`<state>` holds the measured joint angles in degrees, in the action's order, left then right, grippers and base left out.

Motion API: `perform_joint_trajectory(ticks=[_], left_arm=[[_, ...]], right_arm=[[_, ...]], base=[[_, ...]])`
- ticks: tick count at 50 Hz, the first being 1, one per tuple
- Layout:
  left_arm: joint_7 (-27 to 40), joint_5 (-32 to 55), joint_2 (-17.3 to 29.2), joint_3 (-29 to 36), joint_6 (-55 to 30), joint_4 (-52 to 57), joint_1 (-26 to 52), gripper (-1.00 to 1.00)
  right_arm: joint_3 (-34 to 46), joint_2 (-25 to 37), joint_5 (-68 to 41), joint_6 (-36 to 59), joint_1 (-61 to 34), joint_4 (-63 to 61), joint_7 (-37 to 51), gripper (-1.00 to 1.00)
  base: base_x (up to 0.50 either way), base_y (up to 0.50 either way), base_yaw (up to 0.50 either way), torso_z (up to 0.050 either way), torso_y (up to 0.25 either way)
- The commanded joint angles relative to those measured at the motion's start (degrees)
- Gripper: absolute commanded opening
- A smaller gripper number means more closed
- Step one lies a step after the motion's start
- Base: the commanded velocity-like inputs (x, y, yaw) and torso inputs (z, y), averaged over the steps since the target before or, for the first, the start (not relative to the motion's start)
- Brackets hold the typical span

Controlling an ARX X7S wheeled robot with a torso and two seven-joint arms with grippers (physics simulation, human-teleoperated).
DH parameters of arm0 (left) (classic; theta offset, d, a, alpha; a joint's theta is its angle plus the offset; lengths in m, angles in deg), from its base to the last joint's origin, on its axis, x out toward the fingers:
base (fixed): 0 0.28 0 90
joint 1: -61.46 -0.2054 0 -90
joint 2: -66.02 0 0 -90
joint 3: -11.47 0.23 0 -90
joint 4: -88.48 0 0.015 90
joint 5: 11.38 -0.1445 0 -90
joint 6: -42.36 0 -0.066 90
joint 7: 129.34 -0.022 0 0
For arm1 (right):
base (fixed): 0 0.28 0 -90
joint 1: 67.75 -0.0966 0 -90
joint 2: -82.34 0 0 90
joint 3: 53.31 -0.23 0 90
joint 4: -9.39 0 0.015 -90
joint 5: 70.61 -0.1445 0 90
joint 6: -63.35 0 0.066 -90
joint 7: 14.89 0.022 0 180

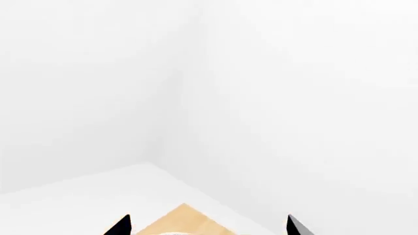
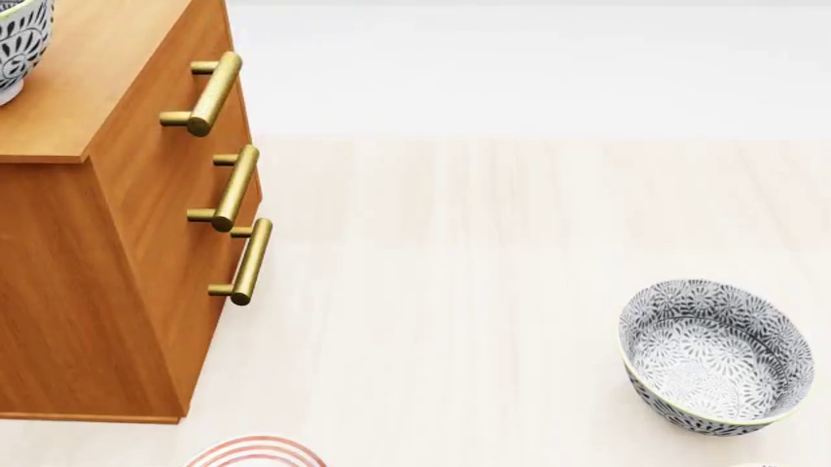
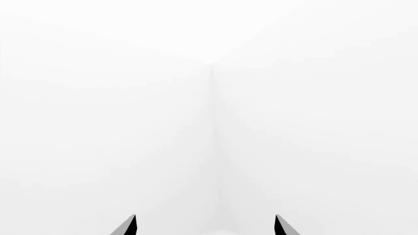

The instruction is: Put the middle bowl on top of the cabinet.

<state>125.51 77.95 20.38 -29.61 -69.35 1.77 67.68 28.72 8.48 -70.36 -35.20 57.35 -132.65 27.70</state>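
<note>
The cabinet (image 2: 117, 243) stands at the left of the head view, orange-brown with three brass handles. On its lighter top, cut by the frame's corner, rests the middle bowl (image 2: 18, 44), grey-and-white floral. In the left wrist view a corner of the cabinet top (image 1: 185, 220) shows, and a sliver of the bowl's pale rim (image 1: 173, 233) lies at the frame edge. My left gripper (image 1: 207, 225) is open there, its dark fingertips (image 1: 121, 226) wide apart on either side of the rim. My right gripper (image 3: 205, 225) is open too, facing bare white walls. Neither gripper appears in the head view.
An identical floral bowl (image 2: 714, 355) sits on the pale wood floor at the right. A round object with red rings (image 2: 255, 452) peeks in at the bottom edge near the cabinet's foot. White walls meet in a corner behind the cabinet.
</note>
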Motion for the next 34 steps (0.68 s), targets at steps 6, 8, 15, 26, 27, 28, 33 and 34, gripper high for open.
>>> perform_joint_trajectory(ticks=[6,8,15,26,27,28,33,34], left_arm=[[-9.12,-9.15,1.27,3.41,0.73,10.07,-1.74,1.00],[-9.53,-9.56,1.49,3.45,1.19,10.80,-2.28,1.00],[-13.31,-13.01,2.47,2.86,5.76,15.72,-5.01,1.00],[-12.92,-19.89,4.78,4.40,8.84,22.61,-9.73,1.00],[-12.59,-19.92,5.27,4.29,9.34,23.73,-10.36,1.00],[-12.40,-20.28,5.50,4.32,9.52,24.32,-10.63,1.00],[-10.44,-21.80,7.20,4.52,10.48,29.48,-12.61,1.00],[-9.95,-21.89,7.49,4.53,10.64,30.35,-13.00,1.00]], right_arm=[[0.00,0.15,0.23,-0.54,0.38,-0.10,0.21,1.00],[-0.06,0.17,0.16,-0.70,0.45,-0.04,0.26,1.00],[0.43,0.34,0.53,-0.48,0.13,0.07,0.12,1.00],[-0.24,0.69,-0.03,-1.45,0.92,0.36,0.30,1.00],[-0.23,0.73,-0.05,-1.48,0.92,0.42,0.29,1.00],[-0.23,0.75,-0.06,-1.47,0.90,0.46,0.30,1.00],[-0.34,0.86,-0.11,-1.69,1.11,0.51,0.36,1.00],[-0.35,0.88,-0.13,-1.74,1.13,0.53,0.37,1.00]], base=[[0.00,0.00,0.00,0.000,0.000],[0.00,0.00,0.00,0.000,0.000],[0.00,0.00,0.00,0.000,0.000],[0.00,0.00,0.00,0.000,0.000],[0.00,0.00,0.00,0.000,0.000],[0.00,0.00,0.00,0.000,0.000],[0.00,0.00,0.00,0.000,0.000],[0.00,0.00,0.00,0.000,0.000]])
